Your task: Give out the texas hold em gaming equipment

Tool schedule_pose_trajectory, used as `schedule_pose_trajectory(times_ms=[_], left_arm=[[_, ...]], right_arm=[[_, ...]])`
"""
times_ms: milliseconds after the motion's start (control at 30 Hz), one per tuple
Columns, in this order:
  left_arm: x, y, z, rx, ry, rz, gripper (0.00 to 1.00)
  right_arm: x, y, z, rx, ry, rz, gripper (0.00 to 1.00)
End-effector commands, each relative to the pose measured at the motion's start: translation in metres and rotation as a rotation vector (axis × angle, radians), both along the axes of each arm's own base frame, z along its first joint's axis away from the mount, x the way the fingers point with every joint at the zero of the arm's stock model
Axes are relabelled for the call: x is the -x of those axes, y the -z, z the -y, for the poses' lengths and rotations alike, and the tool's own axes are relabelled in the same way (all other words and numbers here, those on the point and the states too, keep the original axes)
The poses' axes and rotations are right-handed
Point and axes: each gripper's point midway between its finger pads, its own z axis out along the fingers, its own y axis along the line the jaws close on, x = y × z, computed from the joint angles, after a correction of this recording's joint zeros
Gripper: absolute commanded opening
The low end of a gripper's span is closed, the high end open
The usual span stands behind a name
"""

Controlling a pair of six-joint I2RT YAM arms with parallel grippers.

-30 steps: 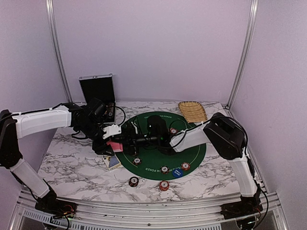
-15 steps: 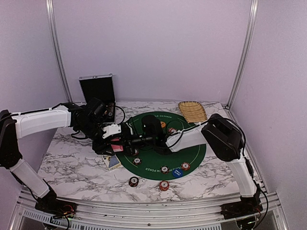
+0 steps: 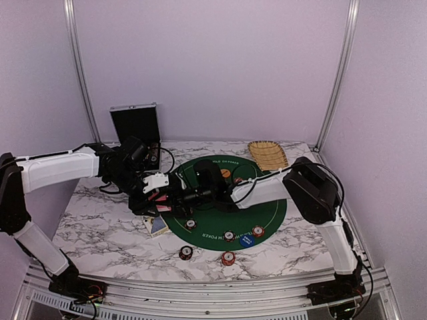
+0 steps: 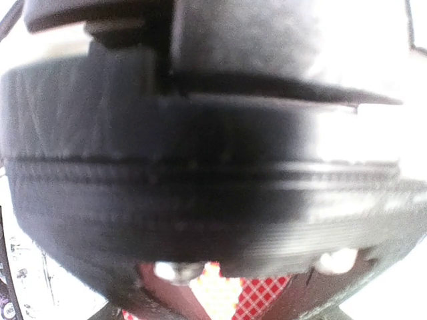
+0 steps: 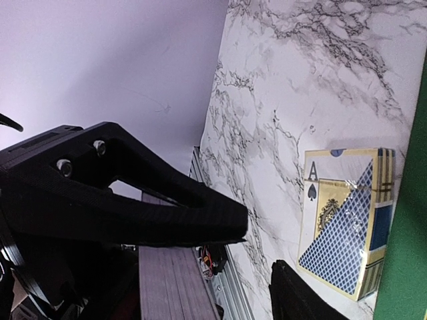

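Observation:
My left gripper [image 3: 159, 199] hangs over the left rim of the round green mat [image 3: 267, 212], shut on a small stack of red-backed cards [image 4: 263, 297]. The right gripper [image 3: 175, 195] reaches left across the mat until it almost meets them. Its black body fills most of the left wrist view. In the right wrist view that gripper [image 5: 260, 248] is open, with the edge of the card stack, table and rail showing in the gap. Striped chips [image 3: 229, 235] lie along the mat's near edge and on the marble [image 3: 185, 252]. A blue disc [image 3: 247, 240] and an orange disc [image 3: 226, 173] rest on the mat.
A blue-and-gold card box [image 5: 347, 227] lies on the marble just left of the mat, below both grippers. The open silver case [image 3: 137, 123] stands at the back left. The tan woven tray [image 3: 268, 155] is at the back right.
The right gripper has moved only slightly beside the left gripper's cards, uncovering the orange disc, and its jaws have narrowed a little. The left arm has barely moved.

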Motion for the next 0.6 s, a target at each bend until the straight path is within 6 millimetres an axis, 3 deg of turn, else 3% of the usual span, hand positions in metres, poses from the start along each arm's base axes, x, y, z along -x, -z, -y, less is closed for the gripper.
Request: schedule_pose_trajectory(times_ms=[0, 567], left_arm=[[-0.004, -0.015, 0.004, 0.033, -0.005, 0.037, 0.28], [-0.003, -0.012, 0.001, 0.021, -0.009, 0.037, 0.25]], right_arm=[[-0.007, -0.012, 0.008, 0.018, 0.026, 0.036, 0.59], [-0.008, -0.023, 0.020, 0.005, 0.046, 0.048, 0.50]])
